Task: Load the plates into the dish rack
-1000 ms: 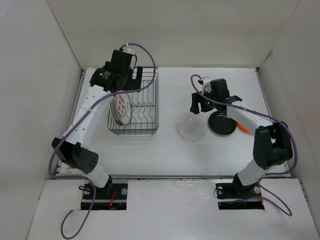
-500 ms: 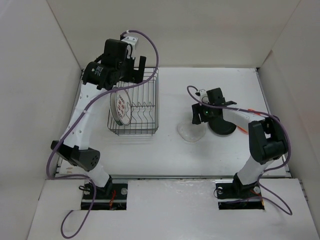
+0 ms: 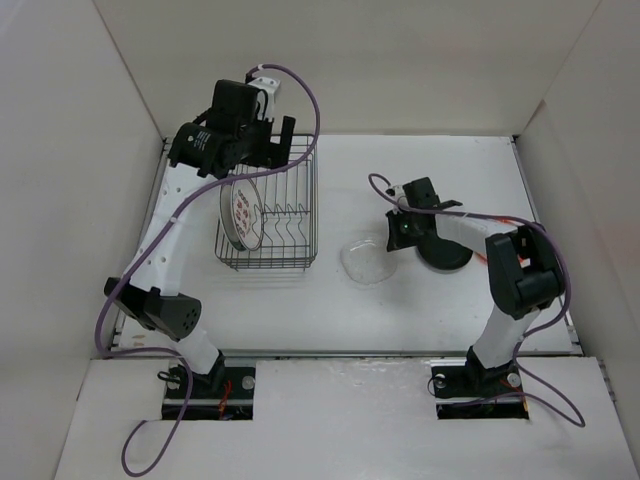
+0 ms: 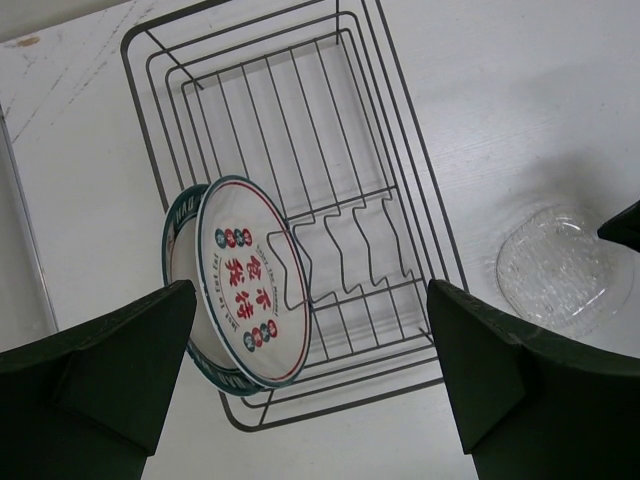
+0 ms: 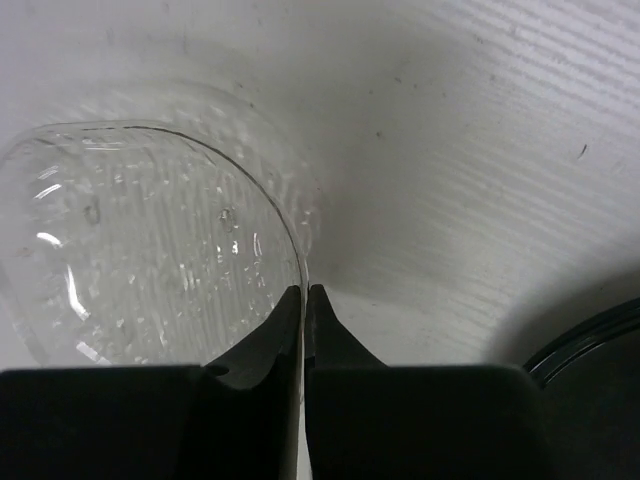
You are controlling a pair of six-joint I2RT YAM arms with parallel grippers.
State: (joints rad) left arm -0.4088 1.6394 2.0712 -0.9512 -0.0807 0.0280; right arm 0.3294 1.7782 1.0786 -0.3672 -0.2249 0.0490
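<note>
Left tool point(image 4: 310, 290) fingers wide apart, empty, above dish rack point(image 3: 312, 200) near the far-left corner of the tabletop point(image 3: 420, 310). Red-marked white plate point(image 4: 250, 295) and blue-rimmed plate point(image 4: 178, 225) stand upright at the rack's left end. Right tool point(image 5: 303, 300) pinches the rim of the clear plate point(image 3: 365, 262) mid-tabletop, with the glossy black plate point(image 3: 447, 255) just right of it.

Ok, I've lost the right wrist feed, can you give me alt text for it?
The right gripper has its two dark fingers closed on the rim of the clear plate, which spreads to the upper left over the white table. The edge of the black plate shows in the bottom right corner.
</note>
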